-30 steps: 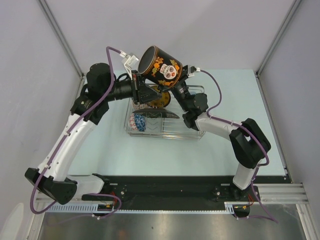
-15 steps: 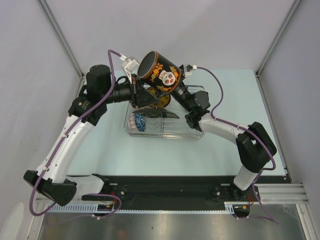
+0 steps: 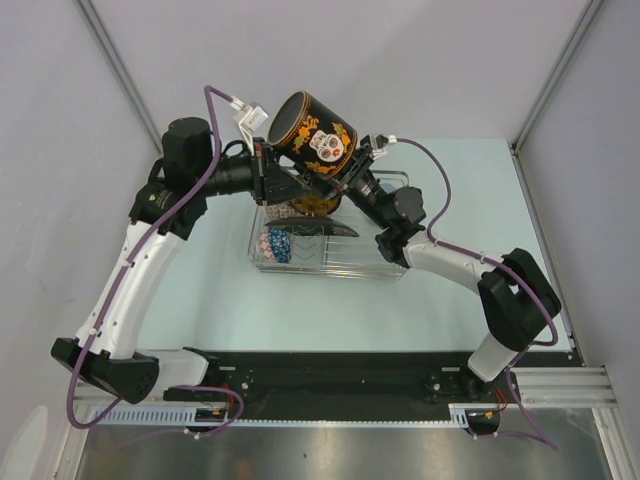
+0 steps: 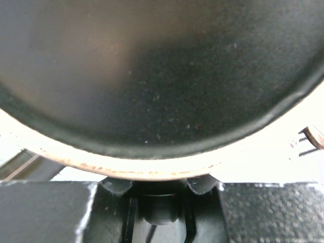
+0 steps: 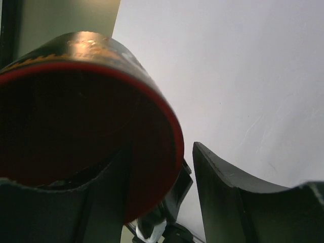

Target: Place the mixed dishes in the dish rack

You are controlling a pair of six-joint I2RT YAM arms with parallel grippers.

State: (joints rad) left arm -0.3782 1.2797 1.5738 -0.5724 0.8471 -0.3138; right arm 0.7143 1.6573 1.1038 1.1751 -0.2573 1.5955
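Note:
The mug (image 3: 315, 135), black with skull and orange flower pattern and red inside, is held high and tilted above the dish rack (image 3: 385, 265). My left gripper (image 3: 283, 183) is shut on the mug from its base side; the dark base (image 4: 162, 76) fills the left wrist view above the gripper (image 4: 159, 197). My right gripper (image 3: 350, 165) is at the rim: one finger is inside the red mug (image 5: 76, 126), the other finger (image 5: 228, 202) stands apart outside. A blue-patterned bowl (image 3: 278, 243) and the dark plate with yellow motif (image 3: 318, 205) sit in the rack. The light-blue cup is hidden.
The silver wire rack stands mid-table on the pale green surface (image 3: 480, 200). Grey walls close the left, back and right sides. Both arms cross over the rack, hiding much of its inside.
The mug has shifted slightly left with the left arm. The right gripper has opened at the mug.

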